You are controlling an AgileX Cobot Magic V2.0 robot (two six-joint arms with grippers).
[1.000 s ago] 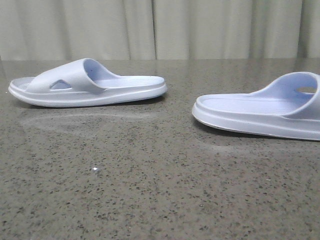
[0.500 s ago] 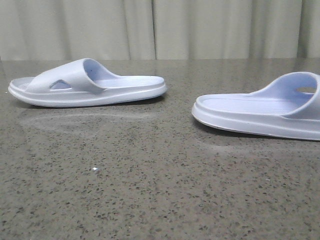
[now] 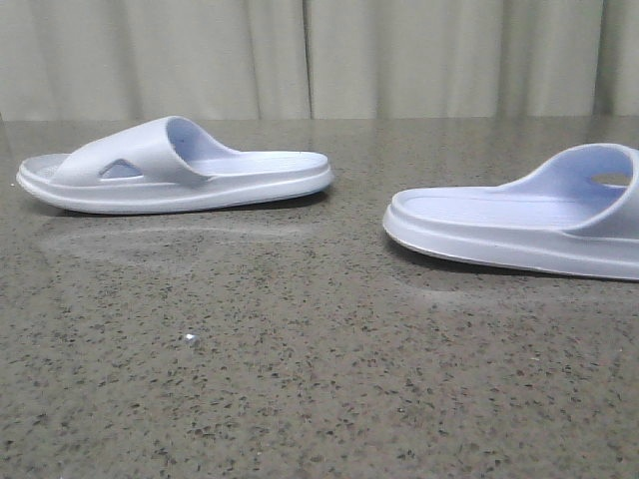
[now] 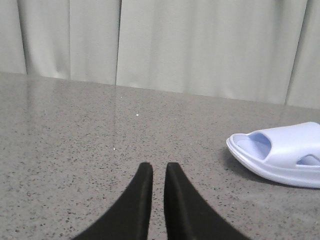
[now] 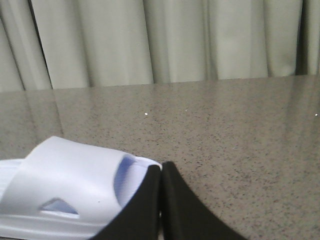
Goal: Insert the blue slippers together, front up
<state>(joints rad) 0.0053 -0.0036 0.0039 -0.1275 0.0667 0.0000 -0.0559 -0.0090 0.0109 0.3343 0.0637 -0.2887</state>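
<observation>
Two pale blue slippers lie soles down and apart on the speckled grey table point(image 3: 300, 349). The left slipper point(image 3: 170, 165) sits at the far left, and the right slipper point(image 3: 519, 225) sits at the right, cut off by the frame edge. Neither gripper shows in the front view. My left gripper point(image 4: 155, 167) is empty, its jaws nearly together with a thin gap, and it is low over bare table, with a slipper point(image 4: 280, 155) off to one side. My right gripper point(image 5: 161, 166) is shut and empty, its fingers just in front of a slipper point(image 5: 65, 195).
Pale curtains point(image 3: 319, 60) hang behind the table's far edge. A small white speck point(image 3: 190, 339) lies on the table in front of the left slipper.
</observation>
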